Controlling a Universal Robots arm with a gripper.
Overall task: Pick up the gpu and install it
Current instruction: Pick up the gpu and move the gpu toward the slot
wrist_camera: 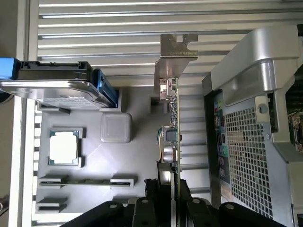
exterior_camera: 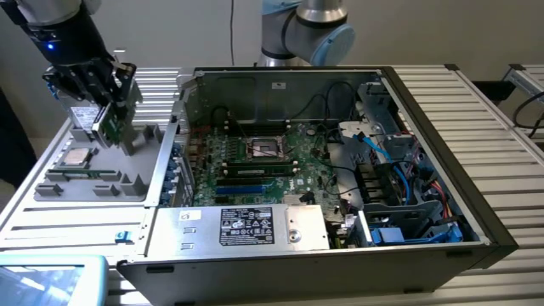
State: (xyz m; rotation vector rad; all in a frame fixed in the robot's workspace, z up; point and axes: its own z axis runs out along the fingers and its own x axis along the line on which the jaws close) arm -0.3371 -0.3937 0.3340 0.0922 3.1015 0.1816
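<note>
here, at the exterior view's upper left, the gripper (exterior_camera: 112, 105) is clamped on the gpu (wrist_camera: 171, 135), pinching its 2 flat faces so the card stands on edge over the grey parts tray (exterior_camera: 51, 191), its metal bracket (wrist_camera: 176, 47) free, apart from the open computer case (exterior_camera: 425, 95).
</note>
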